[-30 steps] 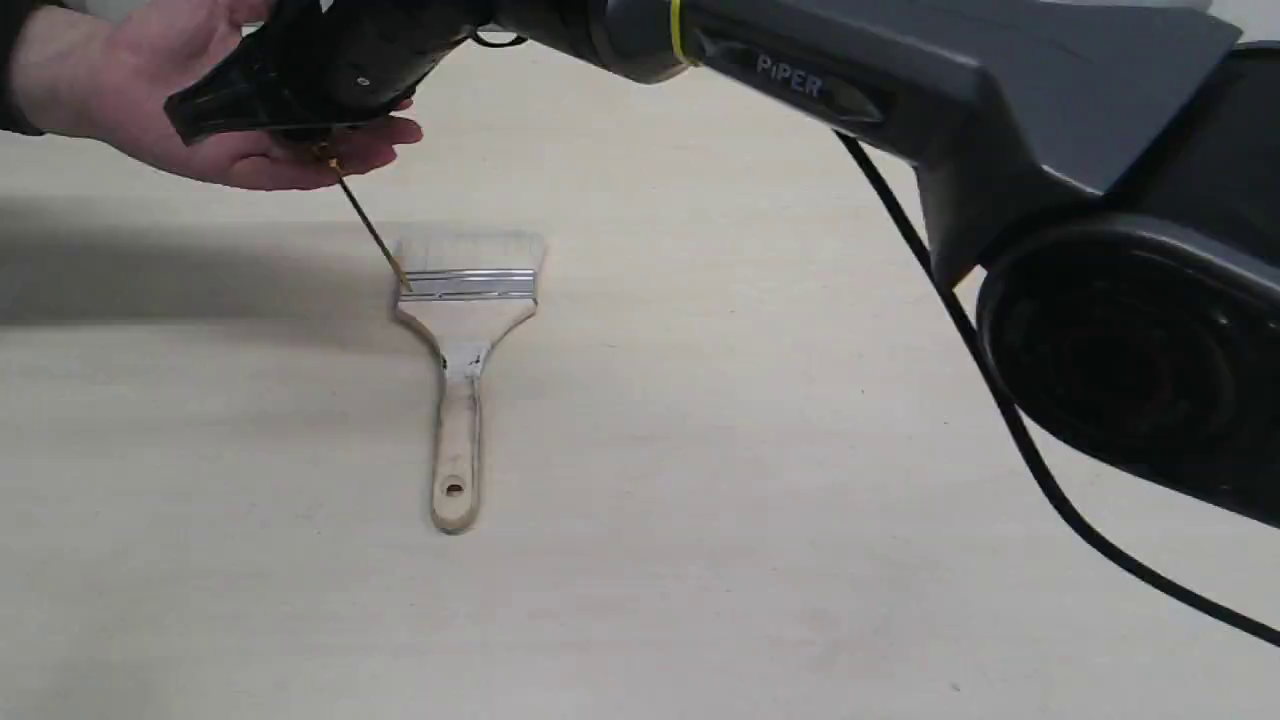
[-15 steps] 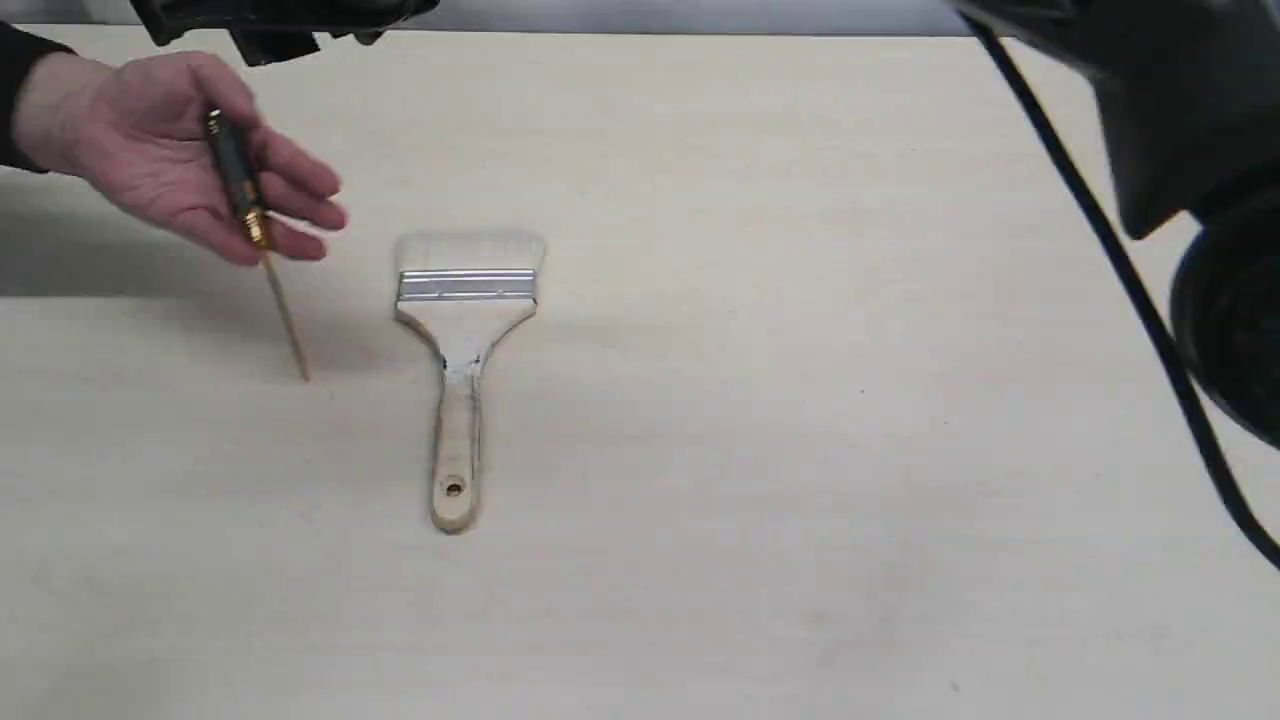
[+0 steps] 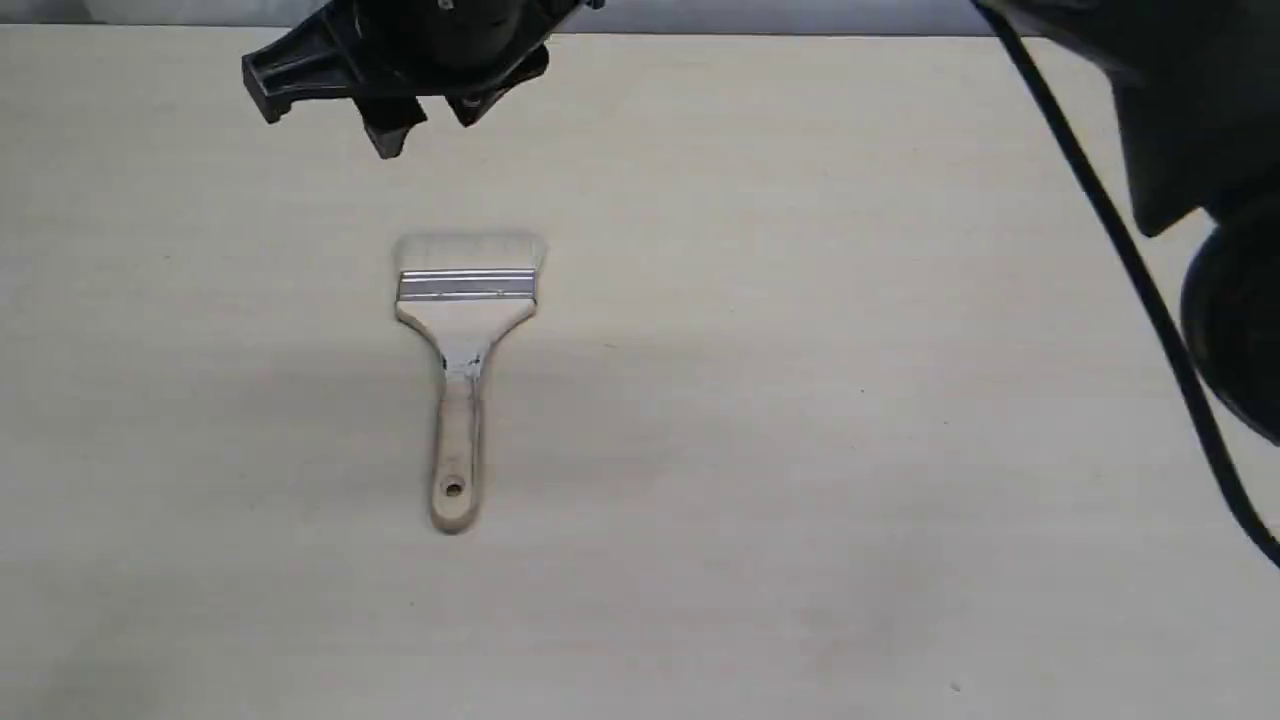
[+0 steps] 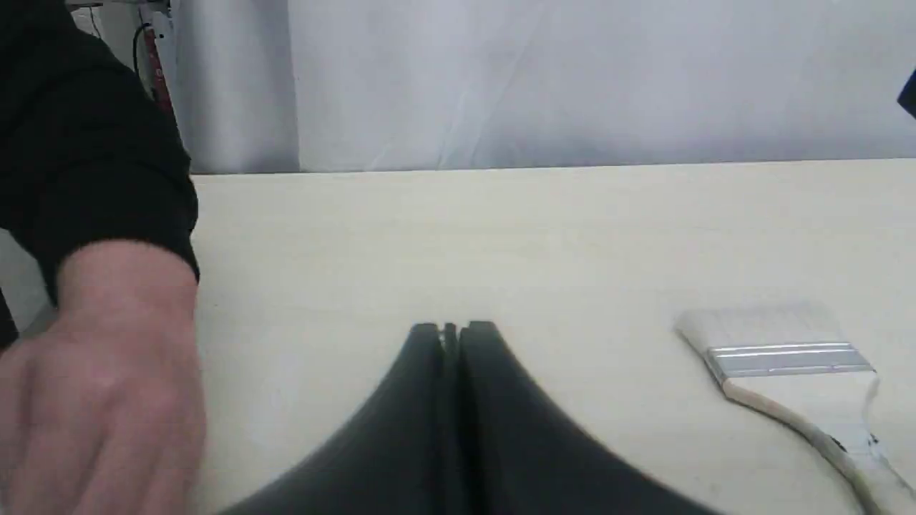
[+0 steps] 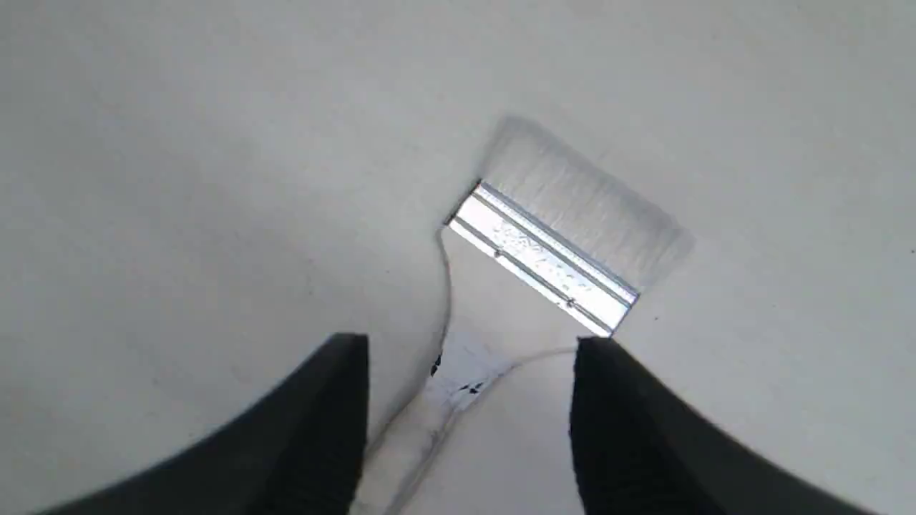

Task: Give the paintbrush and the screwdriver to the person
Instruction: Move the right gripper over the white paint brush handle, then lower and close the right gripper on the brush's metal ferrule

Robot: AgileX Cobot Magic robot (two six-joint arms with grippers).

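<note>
The paintbrush [image 3: 462, 330] lies flat on the table, pale bristles toward the far edge and wooden handle toward the near edge. My right gripper [image 3: 428, 122] hangs open above the table just beyond the bristles. In the right wrist view its fingers [image 5: 315, 422] straddle the brush's neck below the silver ferrule [image 5: 542, 259] from above. My left gripper [image 4: 451, 330] is shut and empty, well above the table. The person's hand [image 4: 107, 379] with a dark sleeve [image 4: 93, 150] is beside it; the paintbrush [image 4: 783, 354] lies on the other side. The screwdriver is out of view.
The right arm's dark body [image 3: 1190, 120] and its black cable [image 3: 1130, 270] fill the exterior view's right edge. The pale wooden table [image 3: 800, 450] spreads around the brush. A white curtain [image 4: 572, 79] hangs behind the table's far edge.
The person's hand took the screwdriver from my right gripper and left the exterior view to the left. My right gripper, now open, has swung right and come over the paintbrush.
</note>
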